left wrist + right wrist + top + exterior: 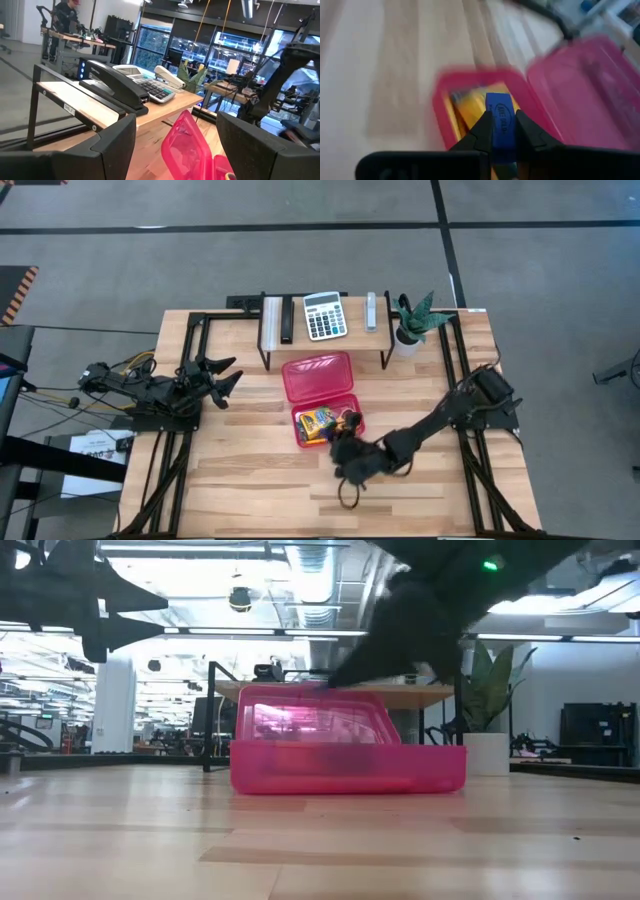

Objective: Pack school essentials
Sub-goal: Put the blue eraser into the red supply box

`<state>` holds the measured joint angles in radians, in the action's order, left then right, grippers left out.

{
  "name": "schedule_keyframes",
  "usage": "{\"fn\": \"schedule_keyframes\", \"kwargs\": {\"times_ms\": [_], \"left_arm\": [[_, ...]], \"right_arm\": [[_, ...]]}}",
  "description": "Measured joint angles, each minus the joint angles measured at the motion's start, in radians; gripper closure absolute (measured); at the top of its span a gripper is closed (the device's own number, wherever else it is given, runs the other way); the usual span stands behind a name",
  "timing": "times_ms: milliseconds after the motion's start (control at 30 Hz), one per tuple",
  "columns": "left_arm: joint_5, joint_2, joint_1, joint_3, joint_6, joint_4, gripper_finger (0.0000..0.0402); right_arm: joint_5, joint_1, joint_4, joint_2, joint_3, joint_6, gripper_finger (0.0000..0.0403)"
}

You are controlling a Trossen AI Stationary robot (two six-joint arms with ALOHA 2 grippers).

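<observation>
The red translucent case (320,395) lies open mid-table, its lid (318,376) toward the far side. Its tray (442,95) holds the yellow-green crayon box (315,423) and other small items I cannot make out. My right gripper (345,444) hovers at the tray's near right corner, shut on the small blue eraser (500,120). My left gripper (228,376) waits open by the table's left edge, raised and facing the case (187,145). In the low view the case (345,755) sits under the dark right arm (430,600). Scissors and pencils cannot be told apart here. My right gripper pinches the blue eraser between its two fingertips (482,132), which sit on its long sides. The eraser's free end (499,102) sticks out past the tips. It is lifted clear, over the tray's near edge and the crayon box.
A black-framed shelf (325,330) at the far edge carries a grey calculator (324,315), a black stapler (112,82) and a pale stapler (371,310). A potted plant (415,320) stands at the far right. Bare wood lies near and left of the case.
</observation>
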<state>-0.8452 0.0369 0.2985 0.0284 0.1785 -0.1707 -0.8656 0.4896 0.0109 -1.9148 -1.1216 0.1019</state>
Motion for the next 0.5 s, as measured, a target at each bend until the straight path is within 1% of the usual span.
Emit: {"fn": "schedule_keyframes", "kwargs": {"times_ms": [133, 233, 367, 500], "left_arm": [[0.000, 0.000, 0.000, 0.000, -0.001, 0.000, 0.0139], [0.000, 0.000, 0.000, 0.000, -0.010, 0.000, 0.0139], [-0.007, 0.000, 0.000, 0.000, -0.010, -0.001, 0.0139], [-0.007, 0.000, 0.000, 0.000, -0.009, -0.003, 0.0139]], "right_arm": [[0.010, -0.031, -0.012, 0.124, 0.134, 0.057, 0.0350], [0.039, -0.049, -0.001, 0.178, 0.226, 0.147, 0.0350], [0.055, -0.061, 0.032, 0.185, 0.296, 0.241, 0.0350], [0.055, -0.061, 0.071, 0.144, 0.299, 0.249, 0.0346]]}}
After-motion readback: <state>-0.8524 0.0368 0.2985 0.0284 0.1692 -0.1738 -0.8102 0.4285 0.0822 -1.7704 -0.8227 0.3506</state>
